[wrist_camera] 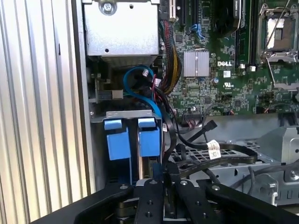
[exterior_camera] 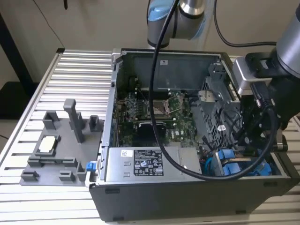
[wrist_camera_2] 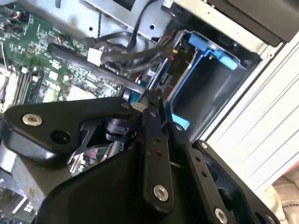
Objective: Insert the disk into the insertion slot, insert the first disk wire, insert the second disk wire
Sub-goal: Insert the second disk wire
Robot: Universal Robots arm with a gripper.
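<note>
Black gripper (wrist_camera: 164,196) linkages sit nearest the lens in both wrist views, the two finger bars drawn close together, though I cannot tell whether they pinch anything between them. Just past the fingertips lies the insertion slot (wrist_camera: 127,144), a dark sheet-metal drive bay with bright blue plastic fittings, set in the corner of the open grey computer case (exterior_camera: 197,197). In the first wrist view two blue carrier ends stand side by side in that bay, and between them shows a thin edge that may be the disk; I cannot say for certain that it is seated. A tangle of black cables (wrist_camera: 205,149) and a blue cable (wrist_camera: 140,84) crowds the space right beside the bay. Farther off is the green motherboard (wrist_camera: 219,79), and beyond the case the ribbed aluminium bench (exterior_camera: 70,75).

The main risk, as I judge it, is the gripper snagging those loose cables, dragging a connector askew, or pressing a plug in crooked and bending its contacts.
</note>
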